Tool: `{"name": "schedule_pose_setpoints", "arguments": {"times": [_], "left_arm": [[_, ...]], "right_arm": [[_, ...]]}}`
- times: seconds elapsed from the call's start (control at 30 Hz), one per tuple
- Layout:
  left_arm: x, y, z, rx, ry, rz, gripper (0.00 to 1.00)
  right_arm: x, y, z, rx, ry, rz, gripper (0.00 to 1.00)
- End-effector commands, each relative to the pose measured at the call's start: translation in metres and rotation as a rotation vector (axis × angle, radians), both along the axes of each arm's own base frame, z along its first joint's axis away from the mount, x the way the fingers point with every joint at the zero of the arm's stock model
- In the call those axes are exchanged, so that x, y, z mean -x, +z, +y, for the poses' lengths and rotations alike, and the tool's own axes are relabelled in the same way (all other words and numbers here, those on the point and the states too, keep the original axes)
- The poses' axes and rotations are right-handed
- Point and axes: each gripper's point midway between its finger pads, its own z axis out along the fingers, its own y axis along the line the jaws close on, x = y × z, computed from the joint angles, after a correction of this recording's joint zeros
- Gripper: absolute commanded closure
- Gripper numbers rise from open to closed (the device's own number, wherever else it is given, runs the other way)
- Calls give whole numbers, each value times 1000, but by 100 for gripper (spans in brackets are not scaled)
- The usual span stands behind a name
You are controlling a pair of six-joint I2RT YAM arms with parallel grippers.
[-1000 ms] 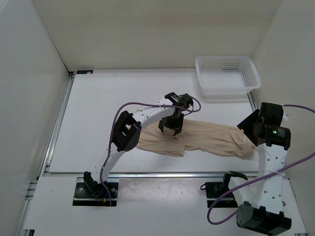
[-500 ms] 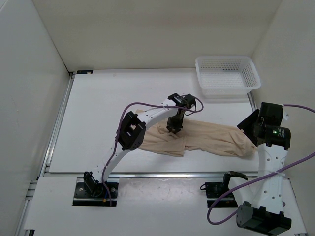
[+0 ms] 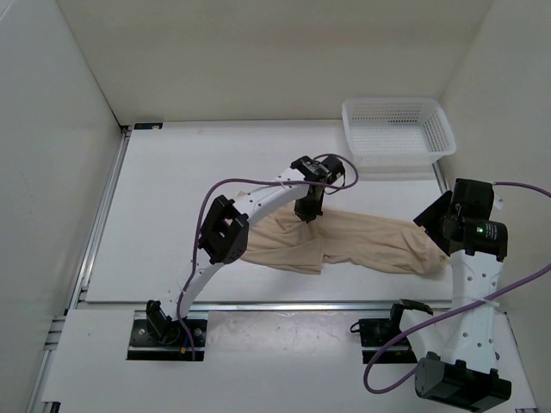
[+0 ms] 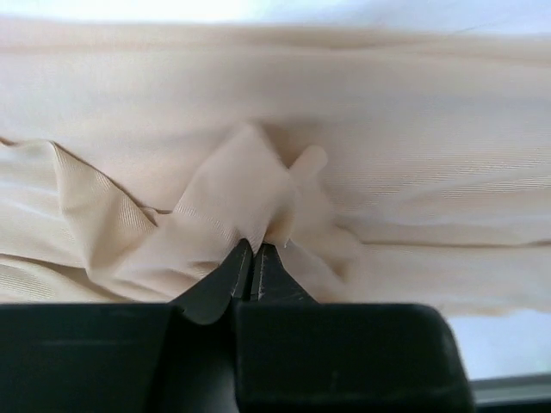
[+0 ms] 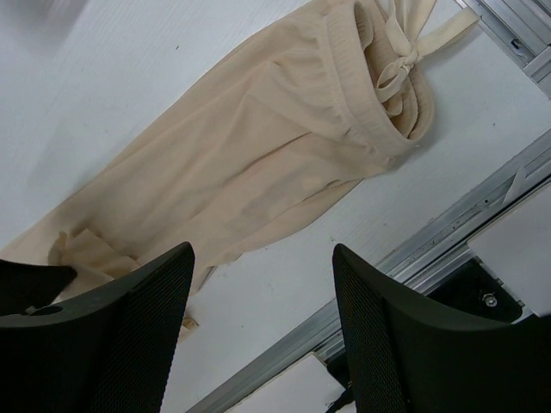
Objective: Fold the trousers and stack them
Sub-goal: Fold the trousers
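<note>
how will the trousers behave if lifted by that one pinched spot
Probably floppy: the trousers bunch into a soft peak where the left jaws pinch them, so the rest should drape and trail. Likely light, as the fabric looks thin. One end may drag on the table.

A: What fills the view?
B: The trousers (image 4: 405,146), beige and finely ribbed, spread across nearly the whole frame. A strip of table (image 4: 508,344) shows at lower right.
A: And the left gripper (image 4: 255,249)?
B: Its black fingers (image 4: 215,288) meet tip to tip, pinching a raised, crumpled peak of fabric at centre.
</note>
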Motion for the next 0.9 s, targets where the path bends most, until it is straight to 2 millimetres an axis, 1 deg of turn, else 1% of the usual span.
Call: {"name": "schedule_pose_setpoints", "arguments": {"times": [0.0,0.03,0.07,0.1,0.13,0.17,0.2,0.23,0.27,0.3,0.37,0.43,0.47,0.5,0.63,0.67,0.7,0.73,0.77,0.83,0.87], "left_arm": [[-19,89,-29,208,-25,-166,90],[-23,90,-30,220,-19,-166,90],[-24,96,-36,251,-37,-165,90],[-27,89,-37,252,-33,-150,90],[-28,89,-42,269,-38,-148,90],[-25,89,-44,283,-46,-132,90],[-30,83,-43,280,-37,-131,90],[-32,80,-48,295,-42,-127,90],[-30,84,-51,313,-48,-123,90],[-32,74,-53,302,-56,-118,90],[-44,77,-49,312,-36,-131,90],[-45,74,-50,309,-36,-129,90],[-48,75,-52,320,-37,-138,90],[-51,83,-53,330,-33,-165,90],[-53,90,-55,349,-24,-177,90],[-55,94,-58,365,-25,-191,90],[-54,88,-60,364,-30,-173,90],[-53,91,-65,386,-39,-168,90],[-53,83,-67,385,-43,-152,90],[-51,79,-78,425,-64,-127,90],[-48,66,-81,421,-71,-95,63]], "right_arm": [[-4,5,-1,20,21,-15,29],[-4,5,-1,20,21,-15,29],[-4,5,-1,20,21,-15,29],[-4,5,-1,20,21,-15,29],[-4,5,-1,20,21,-15,29],[-4,5,-1,20,21,-15,29],[-4,5,-3,28,15,-13,29],[-4,5,-3,28,15,-13,29],[-4,5,-3,28,15,-13,29],[-4,5,-3,28,15,-13,29],[-4,5,-3,28,15,-13,29],[-4,5,-3,28,15,-13,29],[-4,5,-3,28,15,-13,29],[-4,5,-5,35,9,-11,29],[-2,3,-4,34,9,-2,29],[-2,3,-4,34,9,-2,29],[-2,3,-4,34,9,-2,29],[-3,7,-5,36,9,-13,29],[-3,7,-5,36,9,-13,29],[-3,7,-5,36,9,-13,29],[-3,7,-5,36,9,-13,29]]}}
